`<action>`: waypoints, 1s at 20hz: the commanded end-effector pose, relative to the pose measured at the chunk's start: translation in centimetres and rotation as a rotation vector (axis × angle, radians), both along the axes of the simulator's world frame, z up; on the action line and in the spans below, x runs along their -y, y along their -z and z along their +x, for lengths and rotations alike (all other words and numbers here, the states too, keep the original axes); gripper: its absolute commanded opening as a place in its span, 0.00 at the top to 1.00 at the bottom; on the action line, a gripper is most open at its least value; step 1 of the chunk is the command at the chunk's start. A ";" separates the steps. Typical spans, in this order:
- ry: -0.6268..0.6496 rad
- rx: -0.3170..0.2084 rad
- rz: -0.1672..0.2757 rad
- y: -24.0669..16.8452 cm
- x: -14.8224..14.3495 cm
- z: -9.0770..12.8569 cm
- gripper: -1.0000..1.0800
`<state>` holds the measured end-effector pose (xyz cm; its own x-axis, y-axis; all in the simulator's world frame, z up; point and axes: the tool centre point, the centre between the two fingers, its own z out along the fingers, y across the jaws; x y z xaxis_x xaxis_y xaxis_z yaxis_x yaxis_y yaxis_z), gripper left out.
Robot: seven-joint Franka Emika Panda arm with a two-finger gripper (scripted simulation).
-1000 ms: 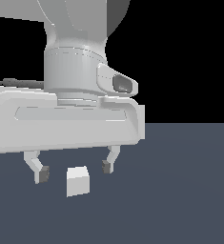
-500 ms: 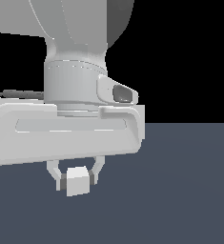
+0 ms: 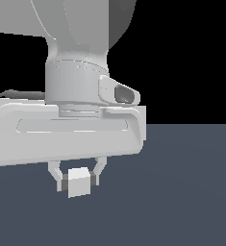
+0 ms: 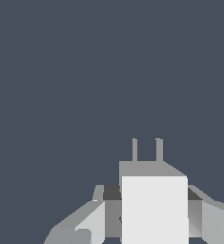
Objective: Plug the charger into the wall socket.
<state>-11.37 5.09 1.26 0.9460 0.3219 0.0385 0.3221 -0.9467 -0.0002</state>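
**One charger clamped in the gripper, socket mostly hidden behind the hand**

One small white block, the charger (image 3: 79, 182), sits between the two fingers of the gripper (image 3: 78, 180) in the exterior view. Both dark pads press against its side faces, one on each side, so the fingers are clenched on the charger. The block hangs just under the wide white hand body (image 3: 66, 134) and is roughly level, front face turned slightly toward the exterior view's right. Cannot tell from this view if the block's underside touches the dark grey-blue floor (image 3: 182, 192) or hangs just above it.

The wrist view shows the same grasp from close up: the charger (image 4: 154, 209) fills the lower middle of the picture, bright white face toward the camera, greyer face beyond it. Two thin grey prongs (image 4: 147, 149) stick out from the far end of the block, parallel and side by side, pointing away from the camera. Dark pads (image 4: 111, 193) touch the block on either flank, with lighter grey finger bodies (image 4: 92, 219) outside them. Beyond the prongs there is plain floor only.

The arm's white wrist column (image 3: 78, 81) rises over the hand against a black background.
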 end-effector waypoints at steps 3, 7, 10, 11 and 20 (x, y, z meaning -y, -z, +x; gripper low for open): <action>0.001 0.001 0.000 -0.6 0.9 0.6 1.00; 0.000 0.001 0.000 -1.8 2.6 1.8 1.00; -0.001 0.001 0.000 -3.0 4.4 3.1 1.00; -0.001 0.001 0.000 -3.5 5.1 3.6 1.00; -0.003 0.001 0.001 -7.4 10.7 7.8 1.00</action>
